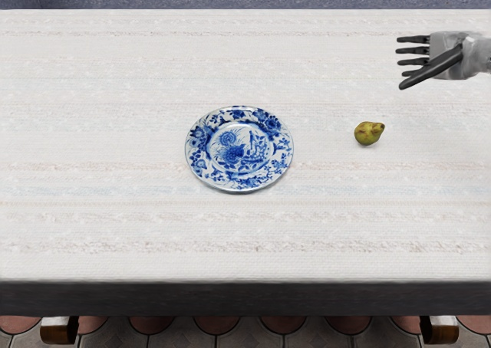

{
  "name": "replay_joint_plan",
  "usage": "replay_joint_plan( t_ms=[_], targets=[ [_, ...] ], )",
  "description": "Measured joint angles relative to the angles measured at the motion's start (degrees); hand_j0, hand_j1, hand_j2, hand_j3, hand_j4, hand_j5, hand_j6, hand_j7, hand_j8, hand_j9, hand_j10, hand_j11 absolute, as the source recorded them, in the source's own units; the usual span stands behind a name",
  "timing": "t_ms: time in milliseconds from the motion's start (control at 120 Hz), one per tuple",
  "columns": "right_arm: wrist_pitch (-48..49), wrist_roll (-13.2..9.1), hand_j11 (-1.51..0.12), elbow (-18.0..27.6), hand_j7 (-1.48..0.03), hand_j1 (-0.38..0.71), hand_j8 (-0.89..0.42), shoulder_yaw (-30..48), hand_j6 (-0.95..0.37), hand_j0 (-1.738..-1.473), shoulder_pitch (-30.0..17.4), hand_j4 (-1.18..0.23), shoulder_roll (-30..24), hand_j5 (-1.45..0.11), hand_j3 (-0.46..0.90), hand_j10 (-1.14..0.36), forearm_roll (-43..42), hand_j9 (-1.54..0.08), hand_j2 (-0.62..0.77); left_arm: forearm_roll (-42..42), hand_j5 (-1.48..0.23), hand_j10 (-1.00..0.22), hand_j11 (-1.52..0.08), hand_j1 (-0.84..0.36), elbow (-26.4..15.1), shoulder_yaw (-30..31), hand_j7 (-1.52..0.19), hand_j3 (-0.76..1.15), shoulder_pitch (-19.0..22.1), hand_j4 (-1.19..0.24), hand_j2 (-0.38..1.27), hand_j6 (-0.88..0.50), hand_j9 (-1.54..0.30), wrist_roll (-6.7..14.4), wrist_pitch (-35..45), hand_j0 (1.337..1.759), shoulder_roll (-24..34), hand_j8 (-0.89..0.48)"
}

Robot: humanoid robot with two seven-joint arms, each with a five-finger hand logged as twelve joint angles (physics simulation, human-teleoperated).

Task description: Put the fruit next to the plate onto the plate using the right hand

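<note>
A small yellow-green pear (369, 132) lies on its side on the white tablecloth, to the right of a blue-and-white patterned plate (239, 148) that has nothing on it. My right hand (418, 60) comes in from the right edge at the upper right, above and to the right of the pear. Its dark fingers (412, 50) are spread and point left, holding nothing. A clear gap separates the hand from the pear. No left arm shows in this view.
The table (115, 225) stretches across the whole view under a pale cloth. Its front edge runs along the bottom, with a tiled floor and chair legs below it.
</note>
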Motion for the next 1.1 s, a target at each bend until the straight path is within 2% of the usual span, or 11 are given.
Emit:
replay_joint_plan(
  t_ms=[225, 358, 450, 633, 708, 850, 1100],
  targets=[
    [0.0, -0.48, 0.0, 0.28, 0.0, -0.35, 0.0, -0.33, 0.0, -1.658, 0.38, 0.0, 0.35, 0.0, 0.0, 0.0, -0.39, 0.0, 0.0, 0.0, -0.03, -0.02, -0.03, 0.32, 0.0, 0.01, -0.03, 0.0, 0.02, -0.02, 0.0, -0.02, -0.03, 0.0, 0.0, 1.658, 0.0, -0.02],
    [0.0, 0.04, 0.0, 0.2, 0.0, -0.35, 0.0, -1.37, 0.0, -1.658, 1.5, 0.0, 0.22, 0.0, 0.0, 0.0, -4.35, 0.0, 0.0, -0.01, -0.03, -0.02, -0.03, 0.32, 0.0, 0.0, -0.03, 0.0, 0.02, -0.02, 0.0, -0.02, -0.03, 0.0, 0.0, 1.658, 0.0, -0.02],
    [0.0, 3.27, 0.0, 0.22, 0.0, -0.35, 0.0, -1.66, 0.0, -1.658, 1.76, 0.0, 0.15, 0.0, 0.0, 0.0, -6.87, 0.0, 0.0, -0.01, -0.03, -0.02, -0.03, 0.32, 0.0, 0.0, -0.03, 0.0, 0.02, -0.02, 0.0, -0.02, -0.03, 0.0, 0.0, 1.658, 0.0, -0.02],
    [0.0, 15.16, 0.0, 0.34, 0.0, -0.35, 0.0, -1.81, 0.0, -1.658, 1.35, 0.0, 0.23, 0.0, 0.0, 0.0, -17.16, 0.0, 0.0, 0.0, -0.03, -0.02, -0.03, 0.32, 0.0, 0.0, -0.03, 0.0, 0.01, -0.02, 0.0, -0.02, -0.03, 0.0, 0.0, 1.658, 0.0, -0.02],
    [0.0, 18.35, 0.0, 0.7, 0.0, -0.35, 0.0, -1.84, 0.0, -1.658, 1.04, 0.0, 0.37, 0.0, 0.0, 0.0, -21.32, 0.0, 0.0, 0.02, -0.03, -0.02, -0.03, 0.32, 0.0, 0.0, -0.03, 0.0, 0.02, -0.02, 0.0, -0.02, -0.03, 0.0, 0.0, 1.658, 0.0, -0.02],
    [-0.01, 20.64, 0.0, 5.82, 0.0, -0.35, 0.0, -1.91, 0.0, -1.658, -0.02, 0.0, 0.03, 0.0, 0.0, 0.0, -29.55, 0.0, 0.0, 0.01, -0.03, -0.02, -0.03, 0.32, 0.0, 0.01, -0.03, 0.0, 0.02, -0.02, 0.0, -0.02, -0.03, 0.0, 0.0, 1.658, 0.0, -0.02],
    [-0.48, 21.36, 0.0, 17.55, 0.0, -0.35, 0.0, -1.86, 0.0, -1.658, -5.01, 0.0, -5.53, 0.0, 0.0, 0.0, -34.36, 0.0, 0.0, 0.01, -0.03, -0.02, -0.03, 0.32, 0.0, 0.01, -0.03, 0.0, -0.02, -0.02, 0.0, -0.02, -0.03, 0.0, 0.0, 1.658, 0.0, -0.02]
  ],
)
